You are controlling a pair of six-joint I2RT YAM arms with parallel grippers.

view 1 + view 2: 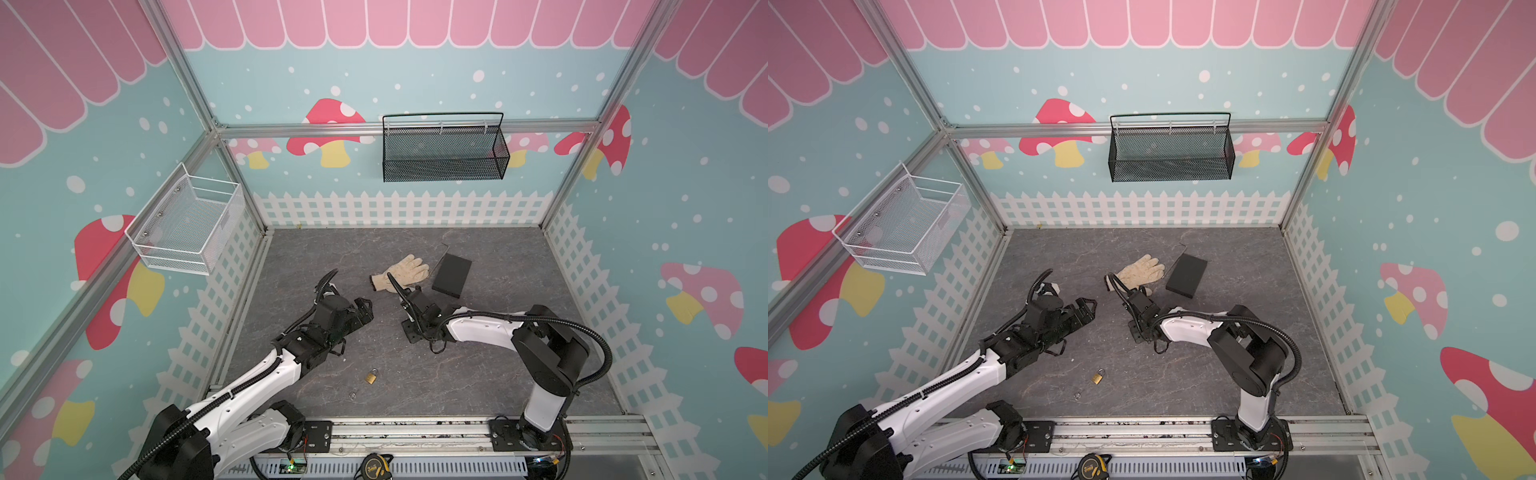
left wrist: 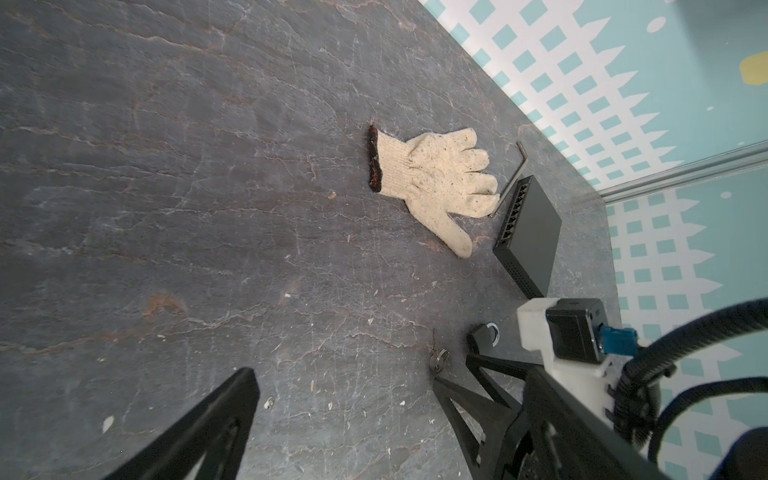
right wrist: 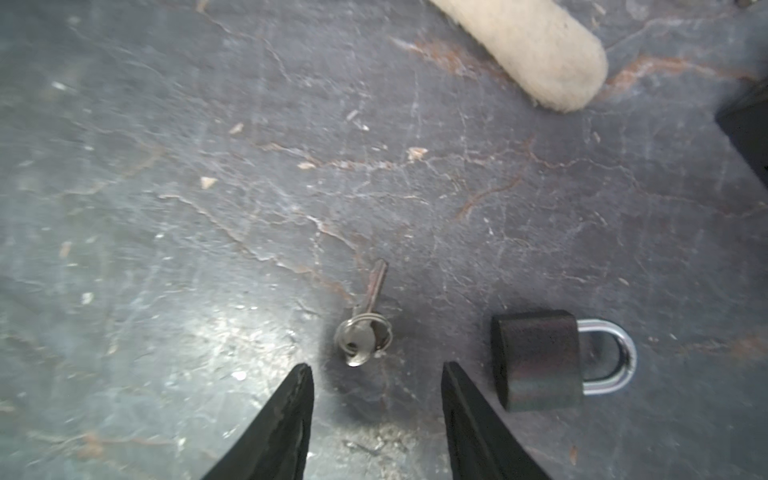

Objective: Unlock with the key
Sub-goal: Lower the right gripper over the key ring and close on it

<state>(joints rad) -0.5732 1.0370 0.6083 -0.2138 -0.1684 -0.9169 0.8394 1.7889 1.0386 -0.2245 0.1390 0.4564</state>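
Key (image 3: 365,324) lies unheld on the counter (image 3: 166,208), just ahead of your right tool (image 3: 376,365), whose tips are spread. Padlock (image 3: 536,359) sits just beside the key. Your left tool (image 1: 368,311) hangs spread wide, empty.

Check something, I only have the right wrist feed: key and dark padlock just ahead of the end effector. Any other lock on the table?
Observer: Yes. A brass padlock lies nearer the arm bases, well apart from your dark padlock.
Operator: Left arm doing what?
Observer: The left end effector is open and empty, left of the right arm's wrist.
Operator: Dark corner at my frame edge?
Observer: That is a black network switch, lying flat beside the glove.
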